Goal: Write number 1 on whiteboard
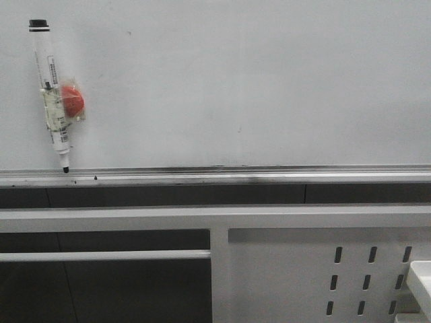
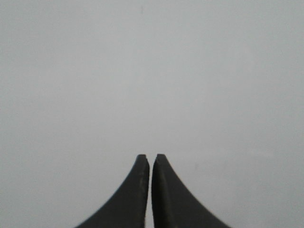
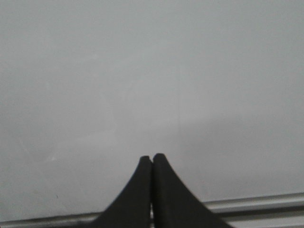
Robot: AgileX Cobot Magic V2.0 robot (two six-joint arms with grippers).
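Both my left gripper and right gripper are pinched closed on nothing, while the light, slick marker hangs at ten o'clock on the whiteboard, best pinched mid-barrel.

Front cam looks straight ahead at the whiteboard, fairly near, taking in its silver ledge and the white frame with the perforated panel below; neither arm is in its frame. Left wrist cam faces the board square-on and close, only plain board surface beyond the left gripper fingertips. Right wrist cam faces the same board past the right gripper and catches the ledge, so board is common to all three views, ledge only to front and right wrist.
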